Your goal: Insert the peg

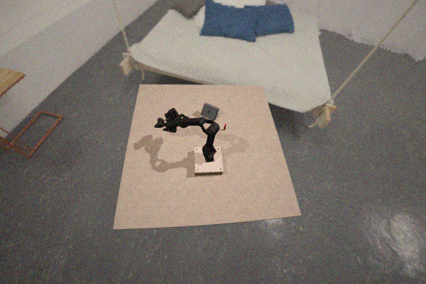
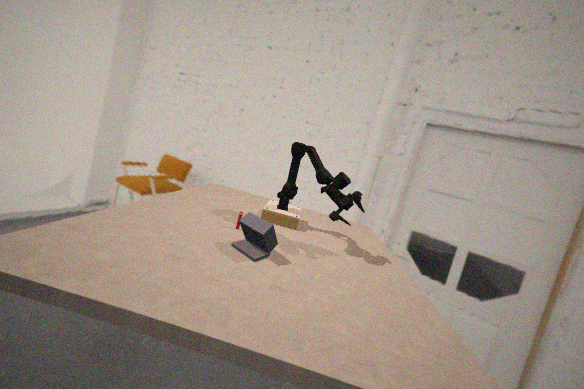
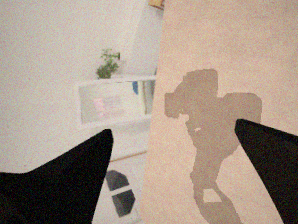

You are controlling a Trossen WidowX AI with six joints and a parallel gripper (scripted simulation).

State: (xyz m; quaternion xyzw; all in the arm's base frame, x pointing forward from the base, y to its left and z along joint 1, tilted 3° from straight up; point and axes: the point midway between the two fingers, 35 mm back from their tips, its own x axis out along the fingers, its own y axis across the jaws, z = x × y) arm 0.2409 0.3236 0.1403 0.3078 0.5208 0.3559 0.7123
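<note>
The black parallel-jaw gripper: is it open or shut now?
Open. In the wrist view the black parallel-jaw gripper has its two fingers far apart, with the beige table and part of the room between them.

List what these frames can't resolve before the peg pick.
- Peg: top and exterior views show only a tiny red sliver; cross-section unreadable, base hidden behind the panel in exterior.
- Hole: a dark speck in top view; shape unclear. Exterior shows the panel's back.
- Wrist view: open gripper faces table and its own shadow; peg and panel out of frame.
</note>
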